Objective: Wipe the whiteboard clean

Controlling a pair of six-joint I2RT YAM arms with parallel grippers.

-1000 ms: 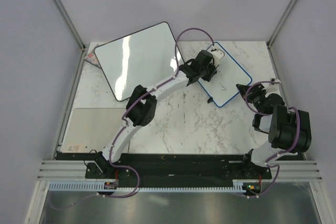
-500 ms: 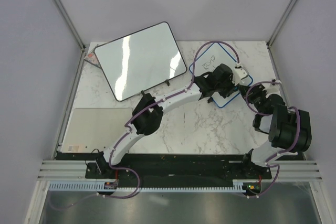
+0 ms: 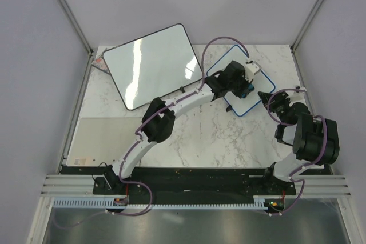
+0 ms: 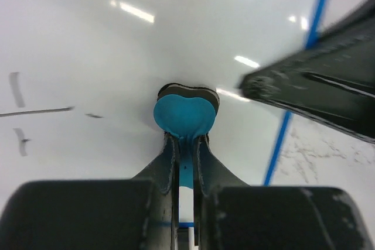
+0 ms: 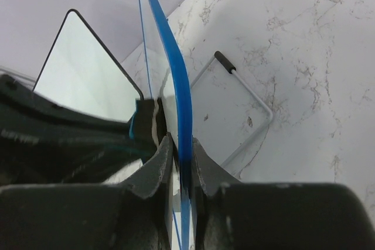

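The whiteboard [image 3: 252, 104], blue-framed with rounded corners, lies at the back right of the marble table. My left gripper [image 3: 247, 81] is over its middle, shut on a blue eraser [image 4: 183, 115] whose dark pad presses flat on the white surface [image 4: 117, 45]. A few dark strokes [image 4: 35, 111] show to the eraser's left. My right gripper [image 3: 265, 96] is shut on the board's near right blue edge [image 5: 176, 80], which runs up between its jaws [image 5: 182, 144]. The left arm hides part of the board from above.
A larger black-framed whiteboard [image 3: 151, 64] leans at the back left, with a small item [image 3: 100, 62] tucked at its left corner. A wire stand [image 5: 252, 95] lies on the marble under the blue board. A grey metal plate [image 3: 106, 138] sits at the near left.
My left gripper swept the eraser from the board's upper left towards its near right side, then partway back. The right gripper kept its hold on the edge.
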